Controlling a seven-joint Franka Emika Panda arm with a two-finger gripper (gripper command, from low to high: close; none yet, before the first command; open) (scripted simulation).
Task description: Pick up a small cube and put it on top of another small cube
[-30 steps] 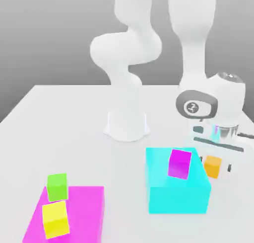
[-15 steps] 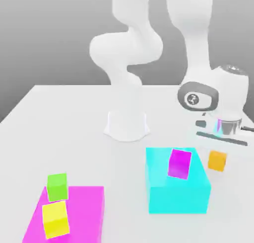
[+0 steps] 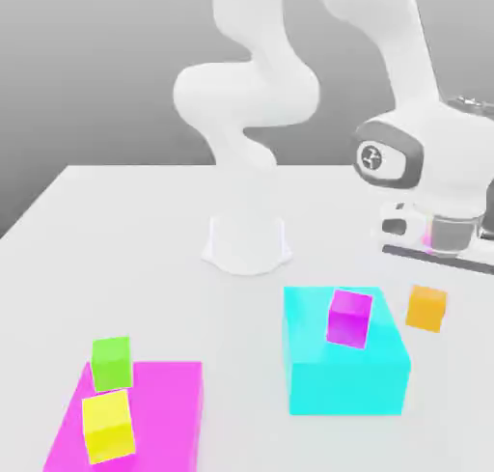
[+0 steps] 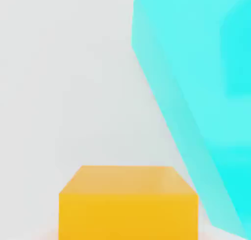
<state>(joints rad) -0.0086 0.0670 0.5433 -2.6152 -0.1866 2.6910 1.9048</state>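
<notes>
A: Where is the orange cube point(image 3: 425, 308)?
B: Small and plain, slightly tilted, at the exterior view's right, just beside the big cyan block point(image 3: 345, 367).
A: The green cube point(image 3: 111, 363)?
B: Upright, front left, touching the magenta block point(image 3: 159, 417).

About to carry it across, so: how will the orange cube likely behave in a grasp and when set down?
The orange cube looks rigid, with flat parallel faces, so it should likely clamp squarely. Sharp edges suggest it won't roll. Small and plain-surfaced, it is probably light but possibly slippery; the equally small green cube leaves little landing margin.
</notes>
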